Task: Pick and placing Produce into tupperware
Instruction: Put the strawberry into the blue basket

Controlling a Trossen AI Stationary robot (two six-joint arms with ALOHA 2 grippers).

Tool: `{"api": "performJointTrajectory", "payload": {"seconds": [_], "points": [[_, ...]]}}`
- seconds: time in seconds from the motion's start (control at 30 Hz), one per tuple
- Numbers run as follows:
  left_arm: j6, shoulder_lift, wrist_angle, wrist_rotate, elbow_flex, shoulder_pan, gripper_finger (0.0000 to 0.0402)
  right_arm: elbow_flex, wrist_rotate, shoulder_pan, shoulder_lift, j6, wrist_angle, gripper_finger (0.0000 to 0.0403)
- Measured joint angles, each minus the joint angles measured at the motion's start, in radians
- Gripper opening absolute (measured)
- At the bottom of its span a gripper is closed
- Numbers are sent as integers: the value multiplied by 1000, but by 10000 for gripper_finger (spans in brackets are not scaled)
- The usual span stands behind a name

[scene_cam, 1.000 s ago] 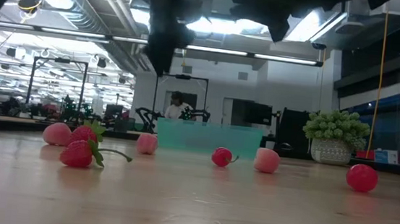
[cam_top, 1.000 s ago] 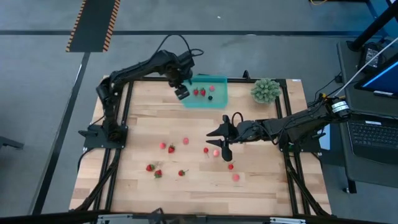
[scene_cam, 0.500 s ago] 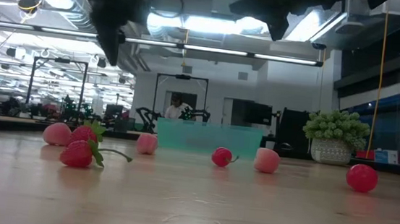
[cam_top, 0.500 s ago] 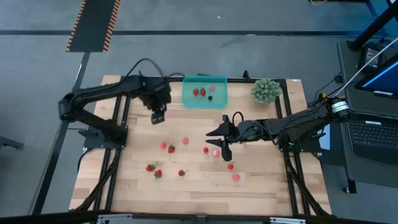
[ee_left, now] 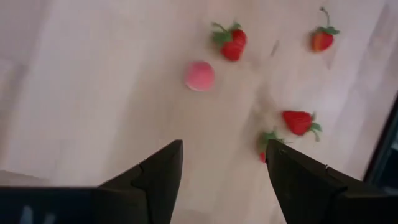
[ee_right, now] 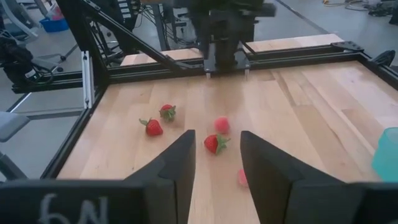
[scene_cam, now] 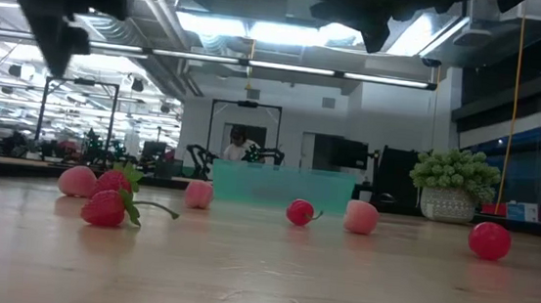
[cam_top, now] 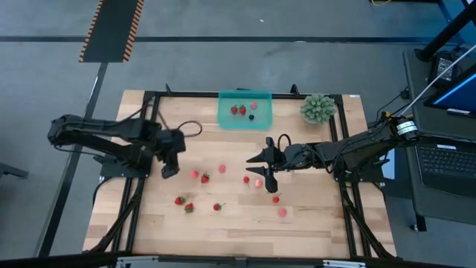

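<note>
The teal tupperware (cam_top: 245, 119) stands at the table's far edge with several red, pink and dark pieces inside. More produce lies loose on the wood: a pink piece (cam_top: 195, 175) and a strawberry (cam_top: 204, 178) near my left gripper, and three strawberries (cam_top: 189, 208) closer to the near edge. My left gripper (cam_top: 169, 165) hangs open above the table's left part, pointing steeply down with bare wood between its fingers (ee_left: 168, 163). My right gripper (cam_top: 265, 171) hovers open over the table's middle, above a red piece (cam_top: 246, 179) and a pink piece (cam_top: 258, 182).
A spiky green plant ball (cam_top: 318, 108) stands at the far right corner. More loose pieces lie toward the near right, one red (cam_top: 275, 199) and one pink (cam_top: 282, 211). A black frame rail (cam_top: 141, 186) runs around the table. Bare wood lies along the near edge.
My left gripper has swung away from the tupperware, toward the table's left and near edges, and has sunk a little. It now hangs over the wood left of the loose produce. The pieces in the tupperware and on the table lie as before.
</note>
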Motion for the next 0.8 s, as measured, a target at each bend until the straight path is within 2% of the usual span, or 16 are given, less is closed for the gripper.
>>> {"api": "performJointTrajectory", "payload": {"seconds": [0.1, 0.33, 0.43, 0.63, 0.8], "points": [[-72, -25, 54, 0, -48, -87, 220, 0, 0, 0, 0, 0, 0, 129], [-27, 0, 202, 15, -148, -216, 220, 0, 0, 0, 0, 2, 0, 129], [-102, 27, 185, 6, -159, -249, 220, 0, 0, 0, 0, 0, 0, 129], [-160, 71, 191, 11, -159, -343, 221, 0, 0, 0, 0, 2, -3, 129], [-241, 113, 208, -3, -159, -407, 247, 0, 0, 0, 0, 0, -3, 129]]}}
